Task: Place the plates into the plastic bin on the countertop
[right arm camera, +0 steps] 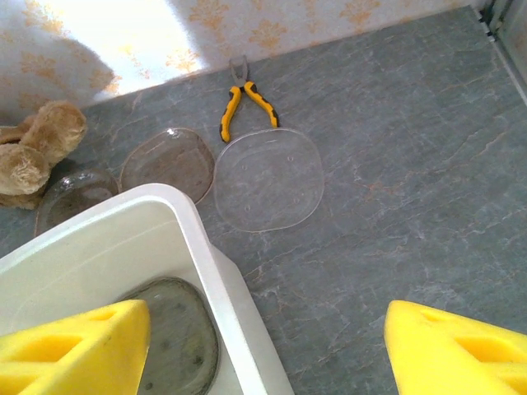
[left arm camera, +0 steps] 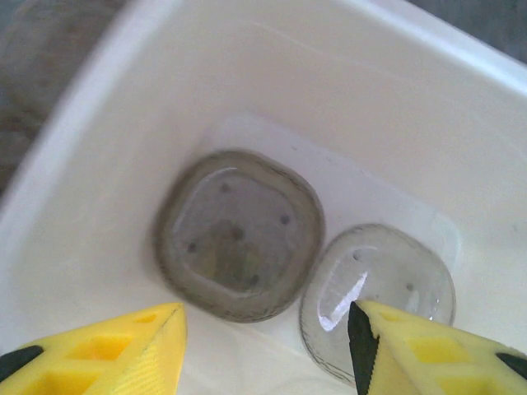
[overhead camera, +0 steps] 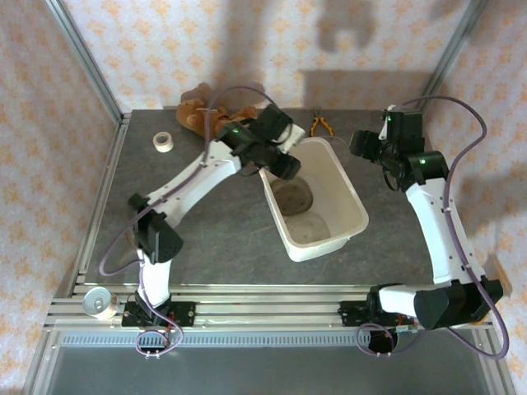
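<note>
**Fig. – L gripper open over bin; two plates inside, three on desk**

Top view: the plastic bin [overhead camera: 321, 247] is sitting skewed near the centre of the desk [overhead camera: 222, 239]. The L arm is reaching in over its far-left rim. The R arm is holding its wrist off the bin's far-right side, above bare desk.

L wrist view: the left gripper [left arm camera: 268, 329] is hanging over the bin's interior. Its yellow fingers [left arm camera: 123, 346] are standing apart w/ nothing between them, i.e. open and gripping nothing. Below it, two plates are lying flat on the bin floor:
- a smoky plate [left arm camera: 239, 234]
- a clear plate [left arm camera: 379, 284], just beside the smoky one; their rims are meeting, but whether they overlap cannot be told.

R wrist view: the right gripper [right arm camera: 268, 329] is spread wide and is likewise empty, w/ one finger over the bin and the other over the desk.

Beyond the bin's far corner, three more plates are resting on the desk:
- plate A [right arm camera: 268, 179], just below the yellow-handled pliers [right arm camera: 243, 103]
- plate B [right arm camera: 169, 163], immediately L of A, w/ its near edge hidden by the bin rim
- plate C [right arm camera: 74, 197], further L, against the brown plush toy [right arm camera: 33, 152].

A white tape roll [overhead camera: 164, 141] is lying at the desk's far-left corner, well apart from the bin.
</note>
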You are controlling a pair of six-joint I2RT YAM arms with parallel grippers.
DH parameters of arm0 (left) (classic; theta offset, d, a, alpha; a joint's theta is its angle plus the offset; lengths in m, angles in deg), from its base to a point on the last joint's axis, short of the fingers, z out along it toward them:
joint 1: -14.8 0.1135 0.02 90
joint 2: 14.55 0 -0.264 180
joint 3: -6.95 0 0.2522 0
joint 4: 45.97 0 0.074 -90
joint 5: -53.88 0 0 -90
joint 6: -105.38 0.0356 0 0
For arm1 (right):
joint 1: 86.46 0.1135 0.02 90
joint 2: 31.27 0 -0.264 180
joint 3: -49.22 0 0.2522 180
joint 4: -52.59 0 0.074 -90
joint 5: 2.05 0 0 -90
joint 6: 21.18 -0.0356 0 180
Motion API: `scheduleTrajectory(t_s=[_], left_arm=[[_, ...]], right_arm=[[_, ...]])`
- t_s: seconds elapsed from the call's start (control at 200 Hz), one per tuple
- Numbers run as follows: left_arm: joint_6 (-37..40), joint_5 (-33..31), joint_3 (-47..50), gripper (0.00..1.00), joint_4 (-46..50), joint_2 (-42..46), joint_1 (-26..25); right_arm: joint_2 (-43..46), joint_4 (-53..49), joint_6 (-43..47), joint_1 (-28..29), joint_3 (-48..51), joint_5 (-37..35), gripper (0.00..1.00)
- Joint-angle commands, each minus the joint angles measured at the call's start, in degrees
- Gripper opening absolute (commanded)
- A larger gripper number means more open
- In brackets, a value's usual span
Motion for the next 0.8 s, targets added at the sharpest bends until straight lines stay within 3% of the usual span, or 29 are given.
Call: scheduleTrajectory(t_s=[0.0,0.205,0.355,0.58,0.796], left_arm=[[-11.11,-0.22,8.26,0.56,-8.97,7.66,4.31],[-26.51,-7.95,25.39,0.56,-16.9,17.39,13.44],[-32.82,-6.42,34.79,0.56,-21.31,19.66,19.67],[-37.67,-4.39,37.63,0.57,-25.36,11.13,25.02],[-38.08,0.22,31.58,0.6,-31.02,-1.29,26.05]], right_arm=[[-1.65,1.18,-0.35,-0.24,-2.2,2.15,0.75],[-3.04,1.85,-0.65,-0.24,-3.2,4.22,0.75],[-4.04,1.66,-0.56,-0.24,-3.77,4.91,0.75],[-4.66,0.58,-0.47,-0.28,-4.35,5.27,0.74],[-3.87,-1.54,0.08,-0.24,-4.71,3.42,0.74]])
